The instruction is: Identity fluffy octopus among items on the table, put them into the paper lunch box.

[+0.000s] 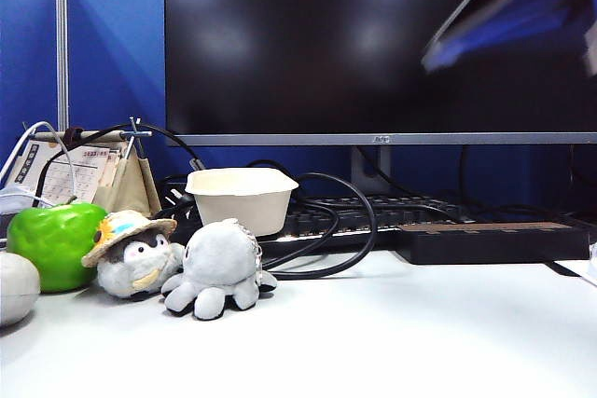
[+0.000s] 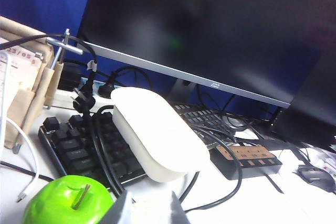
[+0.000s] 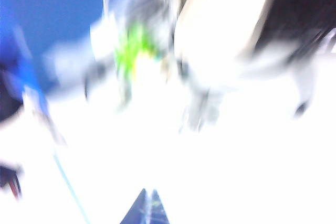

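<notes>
The fluffy octopus (image 1: 217, 267), pale grey-blue with stubby legs and a keychain, sits on the white table (image 1: 392, 342) at the left. Just behind it stands the cream paper lunch box (image 1: 241, 198), resting against the keyboard and holding nothing that I can see. In the left wrist view the lunch box (image 2: 157, 135) lies ahead of my left gripper (image 2: 149, 213), whose fingers stand apart with nothing between them; the octopus does not show there. My right gripper (image 3: 148, 205) is shut, fingertips together, in a heavily blurred view. The right arm (image 1: 513, 16) is a blurred shape high at the right.
A penguin plush with a straw hat (image 1: 135, 253) touches the octopus on its left, beside a green apple (image 1: 56, 244) and a white ball (image 1: 14, 286). Behind them are a keyboard (image 1: 373, 216), looping black cables (image 1: 359, 230), a black power strip (image 1: 494, 240) and a monitor (image 1: 373, 44).
</notes>
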Controlling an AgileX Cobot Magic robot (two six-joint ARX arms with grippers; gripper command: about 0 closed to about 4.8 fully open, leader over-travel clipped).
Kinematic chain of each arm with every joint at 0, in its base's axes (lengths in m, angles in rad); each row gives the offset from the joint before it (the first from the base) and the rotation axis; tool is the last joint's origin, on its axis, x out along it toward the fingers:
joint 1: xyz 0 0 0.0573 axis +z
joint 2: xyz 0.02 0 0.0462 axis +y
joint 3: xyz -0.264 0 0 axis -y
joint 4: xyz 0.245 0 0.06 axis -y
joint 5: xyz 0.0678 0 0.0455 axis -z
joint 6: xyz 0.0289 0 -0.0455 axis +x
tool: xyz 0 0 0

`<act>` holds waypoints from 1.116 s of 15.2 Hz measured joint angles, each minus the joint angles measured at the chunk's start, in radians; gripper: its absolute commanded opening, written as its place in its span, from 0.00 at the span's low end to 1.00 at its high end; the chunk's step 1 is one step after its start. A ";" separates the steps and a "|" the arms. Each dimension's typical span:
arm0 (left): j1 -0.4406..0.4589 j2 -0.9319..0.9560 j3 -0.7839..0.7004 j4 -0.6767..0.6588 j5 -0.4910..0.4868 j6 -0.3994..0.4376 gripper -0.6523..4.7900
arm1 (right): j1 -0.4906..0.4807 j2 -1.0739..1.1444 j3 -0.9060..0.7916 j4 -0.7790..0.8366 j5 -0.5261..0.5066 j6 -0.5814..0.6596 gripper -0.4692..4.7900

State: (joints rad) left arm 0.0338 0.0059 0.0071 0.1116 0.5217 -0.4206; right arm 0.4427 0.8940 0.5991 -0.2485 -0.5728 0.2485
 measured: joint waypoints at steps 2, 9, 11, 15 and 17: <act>0.000 0.000 0.000 0.000 0.002 0.000 0.30 | 0.148 0.061 0.000 0.012 0.128 -0.027 0.09; 0.000 0.000 0.000 -0.030 0.036 -0.003 0.30 | 0.292 0.388 0.094 0.071 0.335 -0.112 0.21; 0.000 0.000 0.000 -0.038 0.037 -0.003 0.30 | 0.292 0.409 0.127 0.081 0.335 -0.116 0.21; 0.000 0.000 0.000 -0.038 0.037 -0.003 0.30 | 0.292 0.406 0.133 0.183 0.334 -0.116 0.21; 0.000 0.000 0.000 -0.038 0.037 -0.003 0.30 | 0.292 0.406 0.133 0.223 0.313 -0.103 0.21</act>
State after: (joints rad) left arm 0.0338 0.0059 0.0071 0.0734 0.5583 -0.4240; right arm 0.7349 1.2999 0.7322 -0.0257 -0.2596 0.1455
